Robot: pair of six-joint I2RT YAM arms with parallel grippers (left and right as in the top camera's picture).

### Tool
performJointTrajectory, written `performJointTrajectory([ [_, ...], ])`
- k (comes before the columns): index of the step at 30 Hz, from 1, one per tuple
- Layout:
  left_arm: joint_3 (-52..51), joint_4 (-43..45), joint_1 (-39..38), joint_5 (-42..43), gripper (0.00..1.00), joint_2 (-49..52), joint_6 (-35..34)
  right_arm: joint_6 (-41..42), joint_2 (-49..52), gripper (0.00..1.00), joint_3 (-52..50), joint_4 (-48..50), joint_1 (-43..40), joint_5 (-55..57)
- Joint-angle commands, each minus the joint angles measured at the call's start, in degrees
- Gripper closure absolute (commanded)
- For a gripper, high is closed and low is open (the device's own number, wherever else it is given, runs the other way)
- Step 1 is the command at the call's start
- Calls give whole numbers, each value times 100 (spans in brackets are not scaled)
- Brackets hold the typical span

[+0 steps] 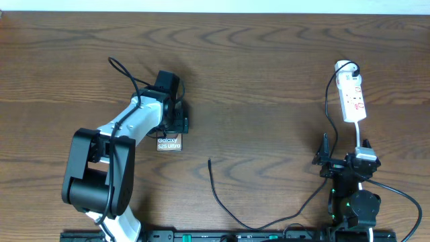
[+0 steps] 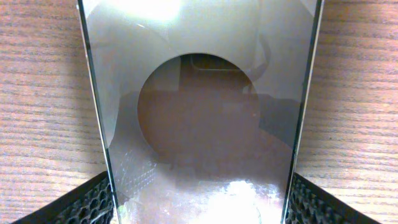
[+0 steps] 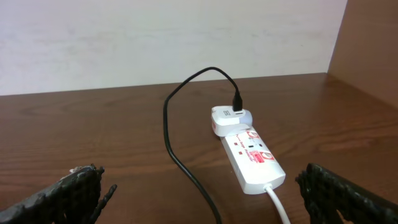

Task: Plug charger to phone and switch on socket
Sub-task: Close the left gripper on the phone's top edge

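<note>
The phone [image 1: 169,142] lies flat on the wooden table, with its "Galaxy" lettered end showing below my left gripper [image 1: 176,125]. In the left wrist view the phone's glossy face [image 2: 199,112] fills the frame. My left gripper [image 2: 199,214] has a finger pad against each long edge, shut on the phone. The socket [image 1: 353,98] lies at the far right and also shows in the right wrist view [image 3: 255,158]. The charger cable [image 1: 228,208] [image 3: 205,199] runs from a white adapter [image 3: 229,118] on the socket to its loose plug tip [image 1: 209,161]. My right gripper [image 1: 344,160] is open and empty, short of the socket.
The socket's white cord [image 3: 278,205] runs back toward my right arm. The black charger cable [image 3: 180,162] crosses the table between my right fingers. A white wall stands behind the table, with a brown side panel at the right.
</note>
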Motion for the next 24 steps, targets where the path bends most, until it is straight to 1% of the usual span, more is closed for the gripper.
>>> performJointTrajectory([
  [1,-203,-26,24,-50,22,87,-48,72,-31,1,-7,-17,33,68],
  [9,-203,-26,24,-50,29,87,-48,72,-31,1,-7,-17,33,68],
  [13,-203,-26,24,-50,35,87,-48,72,-31,1,-7,-17,33,68],
  [14,-203,-26,24,-50,38,87,-48,72,-31,1,-7,-17,33,68],
  [20,-203,-26,24,-50,40,87,-48,72,-31,1,-7,-17,33,66],
  [22,-203,-26,24,-50,46,87,-48,72,-31,1,-7,-17,33,68],
  [24,-203,-26,24,-50,56,87,-48,72,-31,1,-7,-17,33,68],
])
